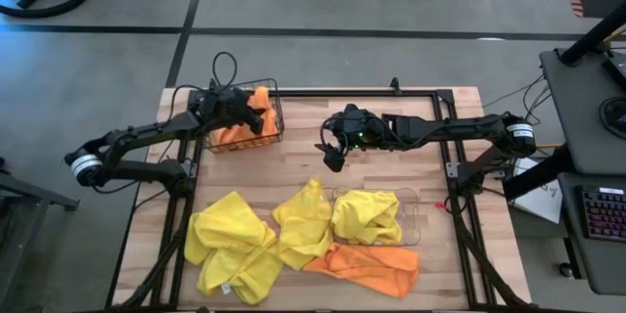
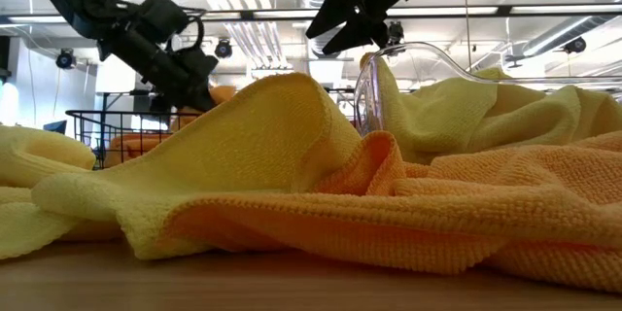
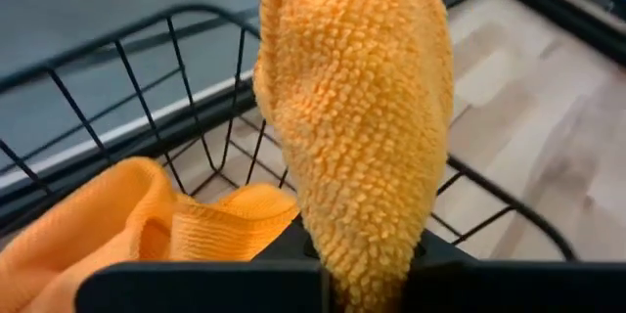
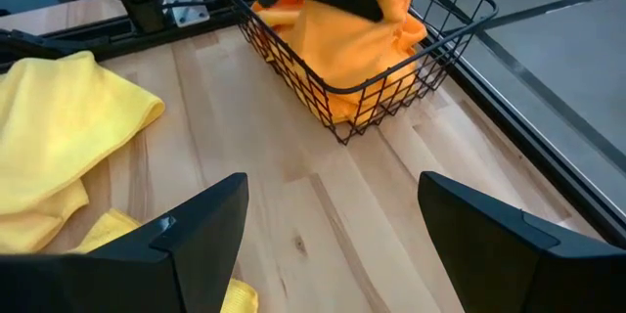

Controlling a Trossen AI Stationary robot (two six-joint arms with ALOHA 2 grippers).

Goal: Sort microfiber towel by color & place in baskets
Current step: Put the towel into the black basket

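My left gripper [image 1: 242, 108] [image 3: 367, 276] is over the dark wire basket [image 1: 246, 122] [image 3: 147, 68] at the table's far left, shut on an orange towel [image 3: 352, 108]. More orange cloth [image 3: 98, 230] lies in the basket. My right gripper [image 1: 331, 149] [image 4: 333, 245] hangs open above the bare table middle, right of the basket [image 4: 362, 68]. The clear bin [image 1: 411, 217] [image 2: 408, 68] near the front holds a yellow towel [image 1: 367, 215]. Yellow towels [image 1: 230, 245] [image 1: 303, 220] and one orange towel [image 1: 367, 266] lie on the table. My left gripper pinches a thin part of the orange towel [image 3: 362, 245] between its two fingers. The fingers slant down from the table's left over the basket. The cloth reaches out past the fingertips as a thick roll over the basket's rim, clear of the table.
The black frame rails [image 1: 186, 205] [image 1: 460, 186] run along both table sides and the far edge. Bare wood [image 1: 293, 156] lies between the basket and the towels at the front. A yellow towel [image 4: 68, 137] shows in the right wrist view.
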